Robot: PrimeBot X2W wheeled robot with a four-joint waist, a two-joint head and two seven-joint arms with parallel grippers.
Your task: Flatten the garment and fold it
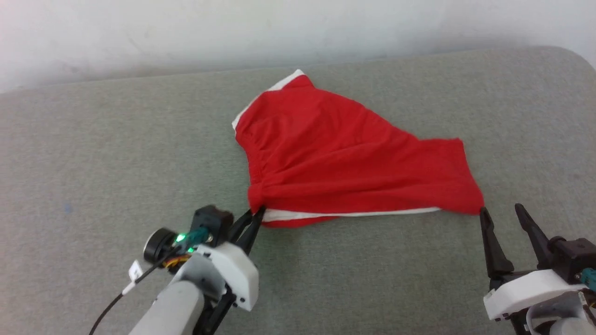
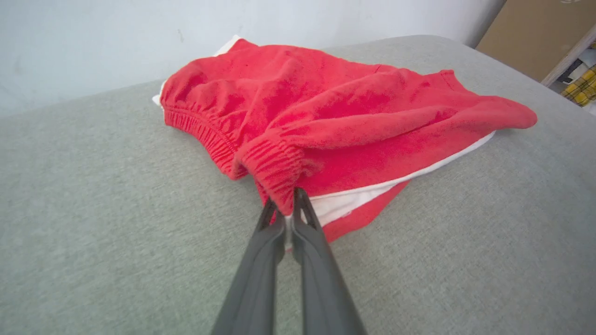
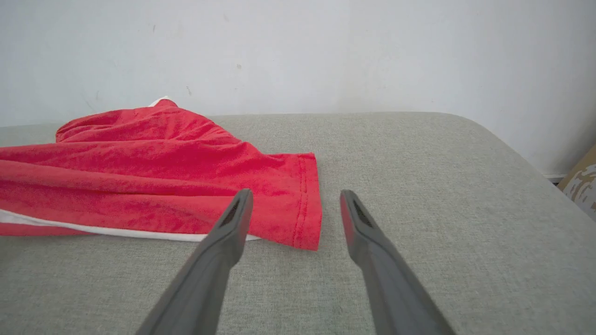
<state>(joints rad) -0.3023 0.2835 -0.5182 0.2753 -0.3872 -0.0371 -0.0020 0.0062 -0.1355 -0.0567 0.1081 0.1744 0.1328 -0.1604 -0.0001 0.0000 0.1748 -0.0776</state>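
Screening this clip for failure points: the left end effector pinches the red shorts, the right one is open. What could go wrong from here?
1. The left end effector pinches only a bunched bit of elastic waistband on the bright red soft-fabric shorts; a pull may slip it free.
2. The open right end effector has the hem corner at one fingertip, not clearly between them; closing might miss.

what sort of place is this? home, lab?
Probably an indoor lab or test room, not certain: a grey fabric-covered padded surface with a rounded corner against a bare white wall, brown cardboard beside it, red shorts lying on it.
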